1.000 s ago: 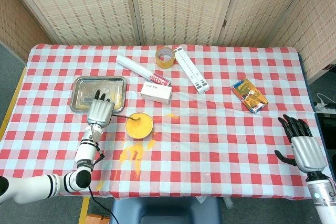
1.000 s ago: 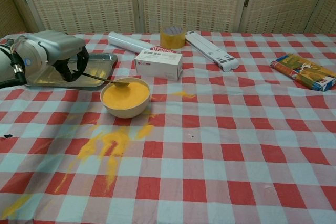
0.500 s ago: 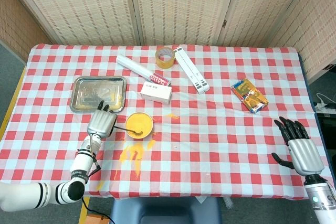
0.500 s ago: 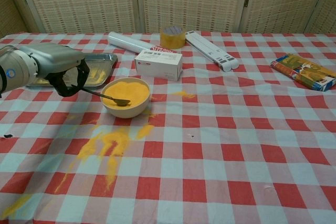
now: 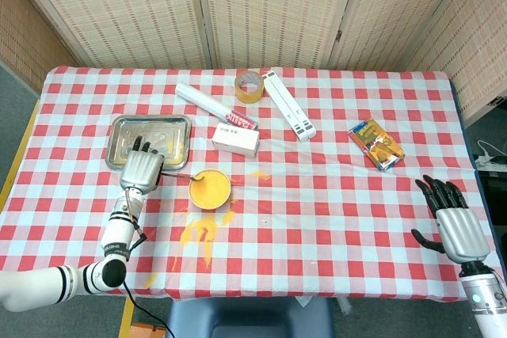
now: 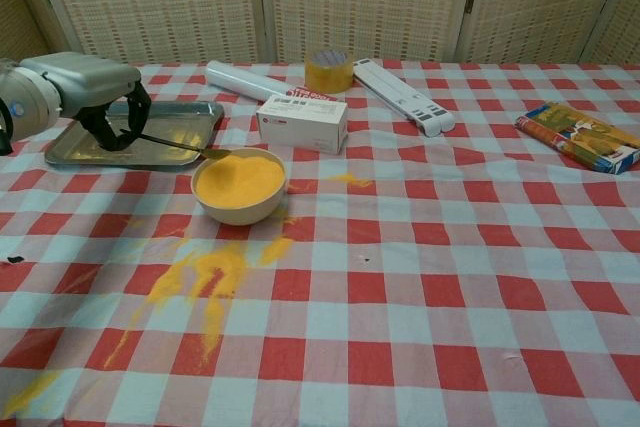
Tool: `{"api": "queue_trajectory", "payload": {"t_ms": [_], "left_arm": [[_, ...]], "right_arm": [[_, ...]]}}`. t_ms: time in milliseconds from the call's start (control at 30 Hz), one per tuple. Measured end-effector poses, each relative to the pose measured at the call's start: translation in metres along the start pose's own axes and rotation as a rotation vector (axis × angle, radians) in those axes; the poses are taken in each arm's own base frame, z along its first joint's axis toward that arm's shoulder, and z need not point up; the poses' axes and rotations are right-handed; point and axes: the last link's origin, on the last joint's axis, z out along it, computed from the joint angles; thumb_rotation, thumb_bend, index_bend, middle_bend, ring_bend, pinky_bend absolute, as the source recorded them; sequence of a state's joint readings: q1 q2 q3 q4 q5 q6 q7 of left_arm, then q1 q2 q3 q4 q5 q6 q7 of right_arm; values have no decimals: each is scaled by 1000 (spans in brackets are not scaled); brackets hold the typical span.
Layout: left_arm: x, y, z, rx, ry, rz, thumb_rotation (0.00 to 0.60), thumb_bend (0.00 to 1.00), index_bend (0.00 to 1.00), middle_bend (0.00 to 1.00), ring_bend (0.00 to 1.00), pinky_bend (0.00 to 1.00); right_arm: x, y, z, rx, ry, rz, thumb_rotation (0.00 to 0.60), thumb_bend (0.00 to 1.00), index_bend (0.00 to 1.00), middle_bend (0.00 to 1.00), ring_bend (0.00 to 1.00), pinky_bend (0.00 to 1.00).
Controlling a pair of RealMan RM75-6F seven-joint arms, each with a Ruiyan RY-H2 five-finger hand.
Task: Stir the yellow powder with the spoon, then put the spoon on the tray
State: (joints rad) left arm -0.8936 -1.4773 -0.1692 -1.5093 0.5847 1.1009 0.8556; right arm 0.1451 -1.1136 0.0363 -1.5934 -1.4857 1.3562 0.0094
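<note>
Spoon [image 6: 178, 144] is clamped in left hand [image 6: 90, 87] fingers [image 6: 118, 125], its tip at the bowl [image 6: 240, 187] rim beside the tray [image 6: 190, 112]. Right hand [image 5: 453, 219] fingers are spread, grasping nothing.

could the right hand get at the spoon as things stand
Probably not. The right hand hangs open at the table's far right edge, while the spoon is held by the left hand beside the tray, with the bowl between.
</note>
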Motion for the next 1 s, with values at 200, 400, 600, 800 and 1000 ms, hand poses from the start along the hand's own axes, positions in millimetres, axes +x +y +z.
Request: {"api": "queue_trajectory", "payload": {"t_ms": [200, 400, 600, 800, 1000], "left_arm": [[-9, -4, 5, 8, -18, 23, 600, 720, 868, 381, 138, 0], [-18, -2, 1, -10, -30, 57, 600, 721, 868, 381, 138, 0], [-20, 1, -5, -17, -28, 72, 600, 718, 868, 382, 139, 0], [-17, 5, -10, -14, -8, 102, 600, 717, 868, 387, 143, 0], [-13, 17, -10, 13, 36, 168, 600, 734, 868, 394, 151, 0]], "right_arm": [[-3, 0, 3, -8, -12, -4, 600, 176, 0, 0, 0, 0], [-2, 0, 3, -5, -8, -4, 600, 176, 0, 0, 0, 0], [0, -1, 0, 2, 0, 2, 600, 175, 0, 0, 0, 0], [1, -2, -2, 11, 0, 6, 600, 175, 0, 0, 0, 0], [1, -2, -3, 13, 1, 10, 600, 176, 0, 0, 0, 0]]}}
